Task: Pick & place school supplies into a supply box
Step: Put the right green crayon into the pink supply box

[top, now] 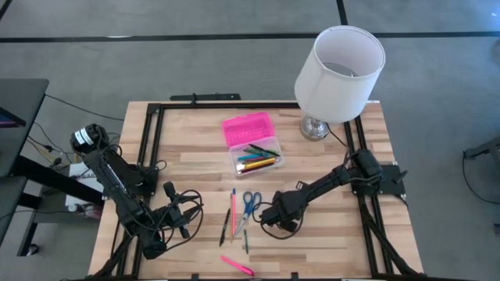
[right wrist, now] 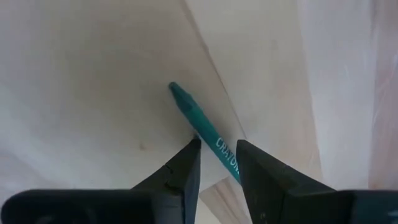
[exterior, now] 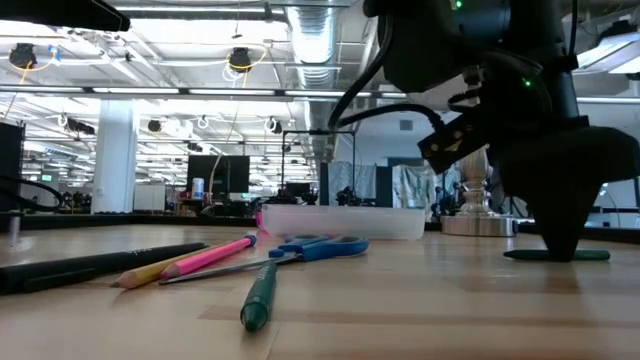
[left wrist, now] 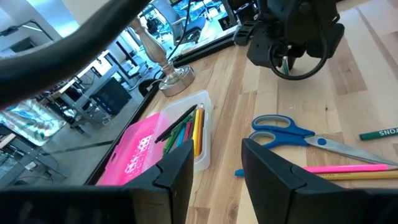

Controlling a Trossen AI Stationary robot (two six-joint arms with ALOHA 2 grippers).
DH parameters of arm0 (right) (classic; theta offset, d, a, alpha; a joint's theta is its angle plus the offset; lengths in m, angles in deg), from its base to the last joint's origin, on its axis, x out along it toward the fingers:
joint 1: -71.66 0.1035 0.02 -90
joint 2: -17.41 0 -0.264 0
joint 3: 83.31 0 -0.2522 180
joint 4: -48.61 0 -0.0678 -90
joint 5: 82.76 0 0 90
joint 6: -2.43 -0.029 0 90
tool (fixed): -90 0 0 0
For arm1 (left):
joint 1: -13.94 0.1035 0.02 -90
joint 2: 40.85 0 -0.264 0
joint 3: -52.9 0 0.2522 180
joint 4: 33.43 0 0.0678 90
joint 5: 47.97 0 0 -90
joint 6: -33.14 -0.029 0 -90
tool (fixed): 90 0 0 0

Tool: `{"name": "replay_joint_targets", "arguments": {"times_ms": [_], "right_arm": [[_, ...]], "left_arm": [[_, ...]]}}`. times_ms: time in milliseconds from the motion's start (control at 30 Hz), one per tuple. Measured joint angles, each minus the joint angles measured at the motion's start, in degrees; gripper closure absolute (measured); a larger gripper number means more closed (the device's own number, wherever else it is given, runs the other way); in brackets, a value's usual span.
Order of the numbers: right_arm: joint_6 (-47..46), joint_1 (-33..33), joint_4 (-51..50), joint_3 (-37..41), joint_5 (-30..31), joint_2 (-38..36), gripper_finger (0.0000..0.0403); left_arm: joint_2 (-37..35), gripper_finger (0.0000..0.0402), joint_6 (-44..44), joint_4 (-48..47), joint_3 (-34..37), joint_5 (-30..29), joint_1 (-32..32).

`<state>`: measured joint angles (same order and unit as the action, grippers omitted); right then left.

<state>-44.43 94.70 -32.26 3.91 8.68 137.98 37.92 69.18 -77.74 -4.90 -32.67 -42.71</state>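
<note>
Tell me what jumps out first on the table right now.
The right pincer is down on the table, fingers open astride a teal crayon. The supply box sits mid-table, pink lid open, already holding pencils. A white lamp stands at the far right corner.

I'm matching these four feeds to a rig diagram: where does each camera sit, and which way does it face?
High: overhead, straight down on the table; both arms show.
Low: table height, looking level past the scissors; the right arm shows.
Left wrist: behind the open left gripper, facing the supply box.
Right wrist: looks down between the right gripper onto a green crayon.
Shared: the scissors appear in the high, low and left wrist views.
</note>
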Motion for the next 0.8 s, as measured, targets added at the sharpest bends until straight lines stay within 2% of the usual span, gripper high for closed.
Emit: {"name": "replay_joint_targets", "arguments": {"times_ms": [400, 800], "right_arm": [[14.87, -0.02, 1.27, 0.1, -0.34, 0.13, 0.0336], [21.26, -1.32, 2.67, 0.26, -3.04, 0.11, 0.0366]], "left_arm": [[-0.01, 0.0271, 0.09, -0.02, 1.34, 0.94, 0.01], [-0.01, 0.0271, 0.15, 0.07, 1.62, 0.93, 0.01]]}}
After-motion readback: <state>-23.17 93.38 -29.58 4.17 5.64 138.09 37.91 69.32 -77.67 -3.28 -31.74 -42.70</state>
